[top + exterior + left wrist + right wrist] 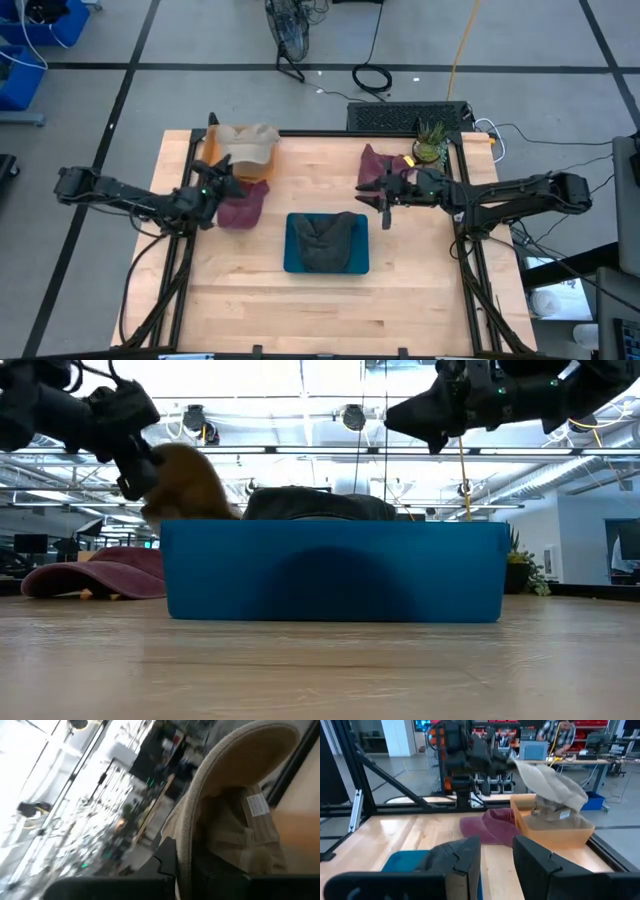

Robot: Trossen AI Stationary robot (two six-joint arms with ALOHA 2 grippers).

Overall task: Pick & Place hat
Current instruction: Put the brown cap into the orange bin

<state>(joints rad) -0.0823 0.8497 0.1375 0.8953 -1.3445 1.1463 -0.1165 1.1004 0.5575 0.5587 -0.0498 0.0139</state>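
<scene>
I see the tan hat lifted off the table's far left corner, pinched at its brim by my left gripper; a white label sits inside it, its print too blurred for me to read; a maroon cap lies flat just below it; a dark hat fills the blue bin at centre; my right gripper hovers above the bin's right side, fingers spread and empty, beside another maroon hat.
</scene>
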